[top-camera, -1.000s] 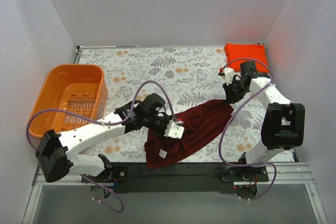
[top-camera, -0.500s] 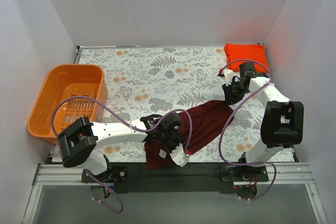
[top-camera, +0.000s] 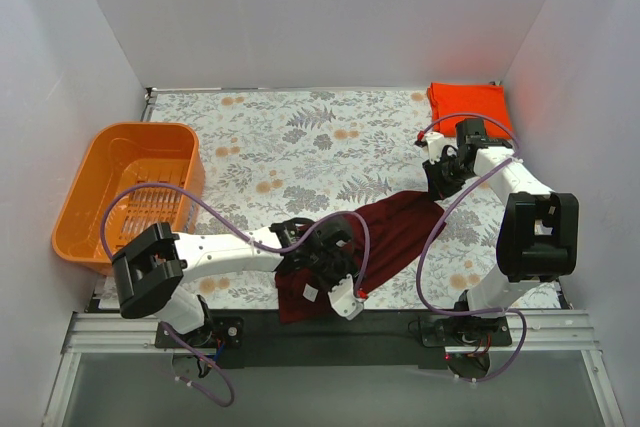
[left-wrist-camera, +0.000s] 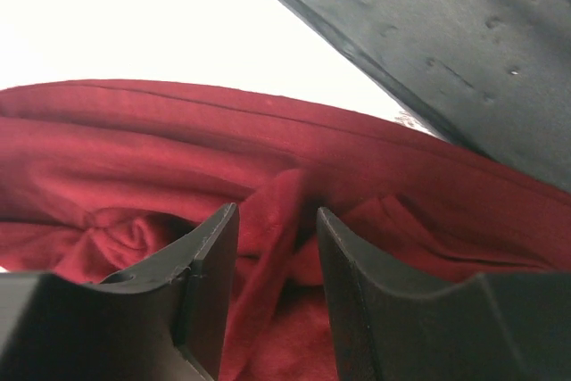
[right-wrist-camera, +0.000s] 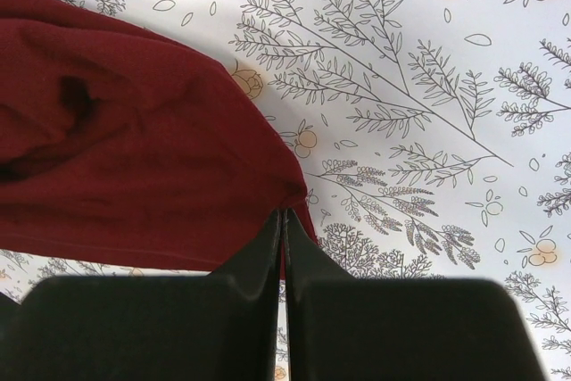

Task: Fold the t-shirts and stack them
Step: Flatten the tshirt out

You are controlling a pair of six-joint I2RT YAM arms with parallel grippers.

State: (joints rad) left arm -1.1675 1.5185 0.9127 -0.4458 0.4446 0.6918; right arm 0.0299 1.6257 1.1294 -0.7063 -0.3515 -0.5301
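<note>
The dark maroon t-shirt [top-camera: 395, 232] lies crumpled near the table's front edge, stretched from front left to right. My left gripper [top-camera: 338, 285] is low over its near-left part. In the left wrist view the left gripper [left-wrist-camera: 277, 220] is open, with a raised fold of the maroon cloth [left-wrist-camera: 268, 158] between the jaws. My right gripper [top-camera: 441, 187] holds the shirt's far right corner. In the right wrist view the right gripper [right-wrist-camera: 283, 214] is shut on the cloth's edge [right-wrist-camera: 134, 158]. The orange-red t-shirt [top-camera: 468, 103] lies folded at the back right corner.
An orange plastic basket [top-camera: 128, 187] stands at the left of the floral table cover [top-camera: 300, 137]. The black front rail [top-camera: 330, 327] runs just below the shirt and shows in the left wrist view [left-wrist-camera: 428, 51]. White walls close in three sides.
My left arm has shifted slightly over the shirt's near-left part and lowered onto it, hardly moving in the last half second. The right gripper has kept its hold and place.
</note>
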